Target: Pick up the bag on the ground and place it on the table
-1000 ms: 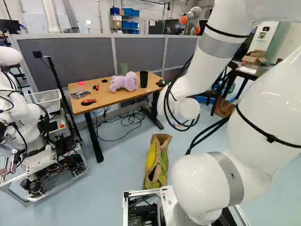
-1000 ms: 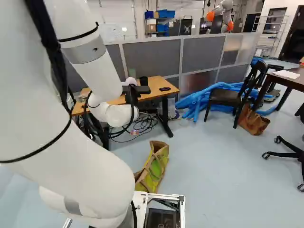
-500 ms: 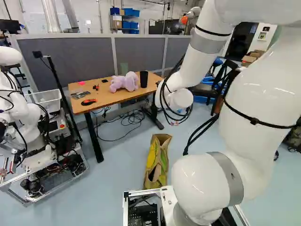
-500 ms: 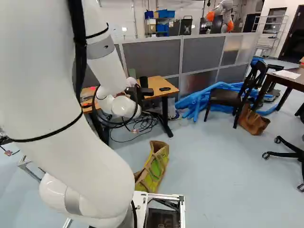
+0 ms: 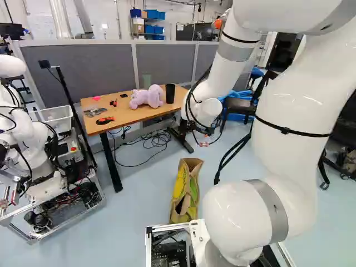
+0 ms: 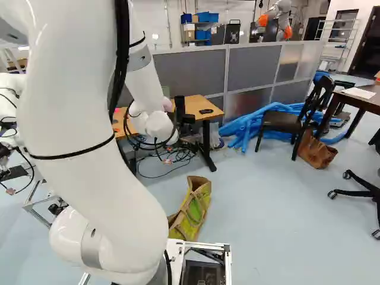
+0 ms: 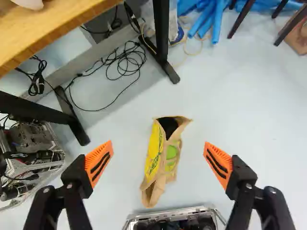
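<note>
Bag (image 5: pixel 185 189) on floor (image 5: pixel 125 222), arm (image 5: pixel 289 105) arched high, wrist (image 6: pixel 159 126) near table (image 5: pixel 125 117)

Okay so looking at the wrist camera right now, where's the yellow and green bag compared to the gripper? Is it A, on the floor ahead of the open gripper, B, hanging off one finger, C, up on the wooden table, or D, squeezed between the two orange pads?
A: the bag stands on the floor ahead of the gripper, whose fingers are wide apart and touch nothing.
</note>
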